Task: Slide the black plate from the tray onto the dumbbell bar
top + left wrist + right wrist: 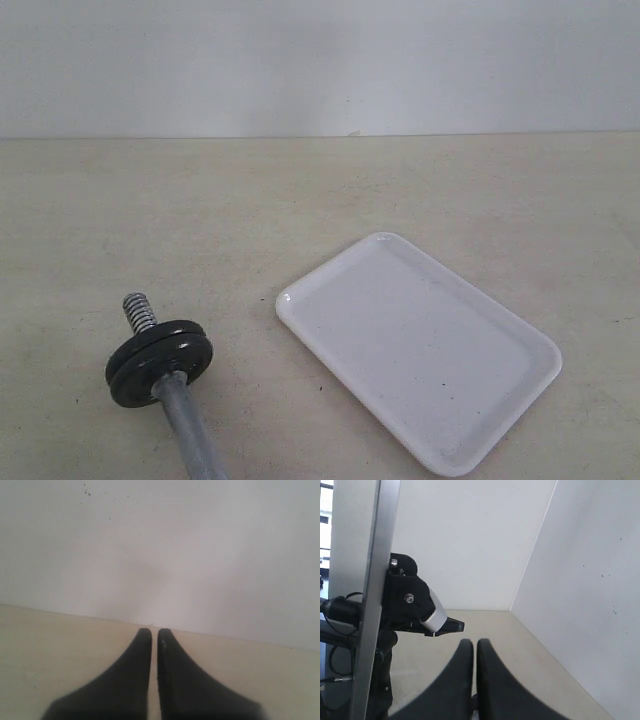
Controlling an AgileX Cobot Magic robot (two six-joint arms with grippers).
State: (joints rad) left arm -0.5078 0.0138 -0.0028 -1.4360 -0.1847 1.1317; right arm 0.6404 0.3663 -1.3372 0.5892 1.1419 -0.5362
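Glossy white tray [420, 350] (rounded corners), matte black discs [160, 362] on threaded bar [186, 418], left claw [154, 636] and right claw [474, 646] narrow.

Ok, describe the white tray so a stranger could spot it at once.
Start at the beige table; on its right half, toward the front, lies the tray, turned at a slant. It is the only white, flat, rectangular thing there; its neighbour on the left is a grey dumbbell bar carrying black discs.
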